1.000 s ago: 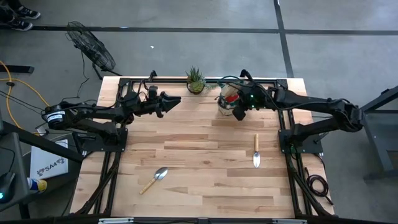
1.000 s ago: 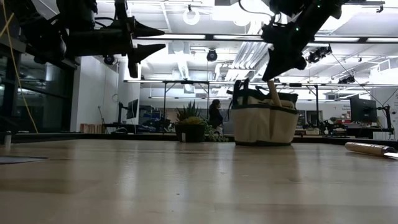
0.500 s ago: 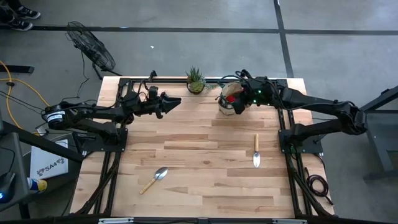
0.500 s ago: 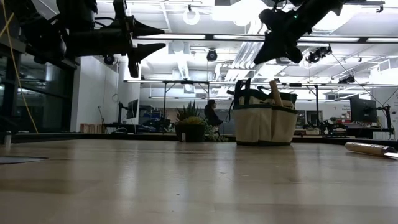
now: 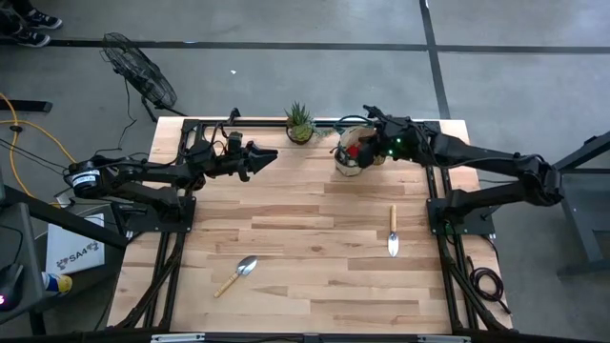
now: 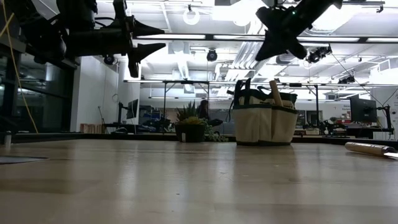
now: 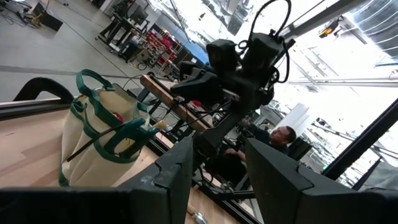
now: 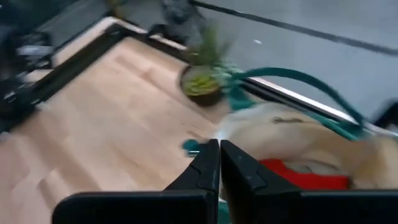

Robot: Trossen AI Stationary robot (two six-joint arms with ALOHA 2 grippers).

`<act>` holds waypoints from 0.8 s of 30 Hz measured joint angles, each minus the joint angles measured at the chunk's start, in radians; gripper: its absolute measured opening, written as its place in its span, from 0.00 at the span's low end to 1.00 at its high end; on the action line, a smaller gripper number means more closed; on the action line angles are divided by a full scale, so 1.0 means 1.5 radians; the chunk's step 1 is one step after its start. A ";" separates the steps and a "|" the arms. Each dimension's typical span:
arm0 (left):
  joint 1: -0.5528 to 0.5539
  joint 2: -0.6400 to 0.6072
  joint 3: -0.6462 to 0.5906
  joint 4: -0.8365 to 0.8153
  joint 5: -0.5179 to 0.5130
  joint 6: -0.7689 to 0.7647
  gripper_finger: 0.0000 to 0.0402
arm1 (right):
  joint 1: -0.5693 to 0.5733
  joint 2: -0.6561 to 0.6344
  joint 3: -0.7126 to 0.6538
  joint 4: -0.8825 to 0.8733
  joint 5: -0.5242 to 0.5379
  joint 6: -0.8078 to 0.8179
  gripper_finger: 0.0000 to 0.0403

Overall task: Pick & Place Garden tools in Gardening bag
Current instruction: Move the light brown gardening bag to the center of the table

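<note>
High view puts the closed, seemingly empty right gripper just above the gardening bag.

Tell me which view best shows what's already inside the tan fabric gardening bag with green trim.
The right wrist view: it looks down into the gardening bag at something red. The high view shows that small; the low view only its side; the left wrist view a red glimpse.

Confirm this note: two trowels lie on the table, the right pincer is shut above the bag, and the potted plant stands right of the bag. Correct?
Not quite. The high view shows the potted plant left of the bag, not right. Two trowels do lie on the table, and the right pincer is shut above the bag.
</note>
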 joint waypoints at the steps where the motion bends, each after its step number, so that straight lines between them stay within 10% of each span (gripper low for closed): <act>1: 0.000 0.000 0.000 0.000 0.000 0.000 0.36 | -0.007 0.000 0.009 -0.021 0.011 0.018 0.02; 12: 0.000 0.000 0.000 -0.002 0.001 0.000 0.36 | -0.125 0.000 0.073 -0.184 -0.005 0.171 0.06; 24: 0.000 0.000 0.000 -0.007 0.011 0.008 0.36 | -0.205 0.054 0.073 -0.332 -0.112 0.326 0.47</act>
